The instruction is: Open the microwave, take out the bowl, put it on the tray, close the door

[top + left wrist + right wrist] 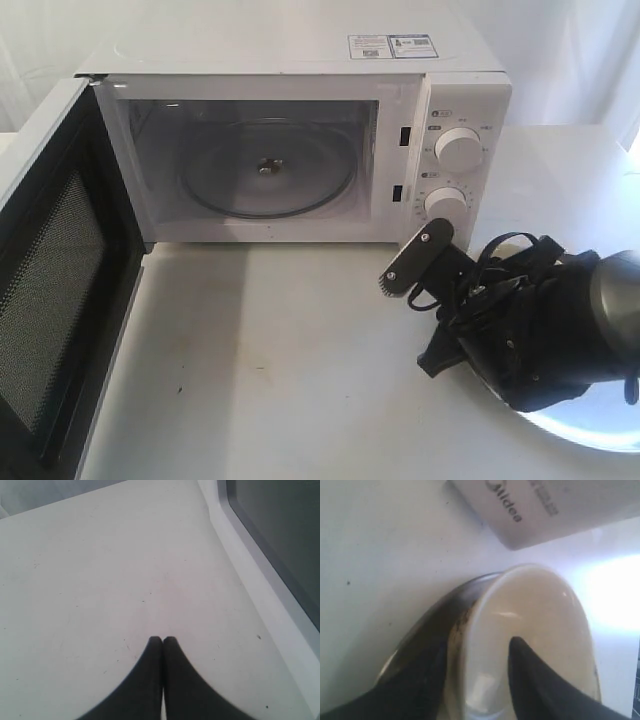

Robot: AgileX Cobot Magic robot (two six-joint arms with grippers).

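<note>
The microwave (pixel 300 60) stands at the back of the table with its door (pixel 60 290) swung wide open to the left, mesh inner face showing. Its cavity holds only the glass turntable (pixel 268 170). My right arm (pixel 520 330) hangs over the silver tray (pixel 590 430) at the front right and hides the bowl there. In the right wrist view the cream bowl (pixel 535 615) sits over the tray's rim (pixel 420 625). My right gripper (pixel 479 642) straddles its wall, one finger inside and one outside, with a gap showing. My left gripper (pixel 162 639) is shut and empty, low over the table beside the door's window (pixel 280 540).
The open door sticks out over the table's front left corner. Two dials (pixel 458 147) face forward just behind my right arm's black link (pixel 415 258). The microwave's logo corner (pixel 545 505) lies close beyond the bowl. White tabletop (pixel 280 350) stretches between door and tray.
</note>
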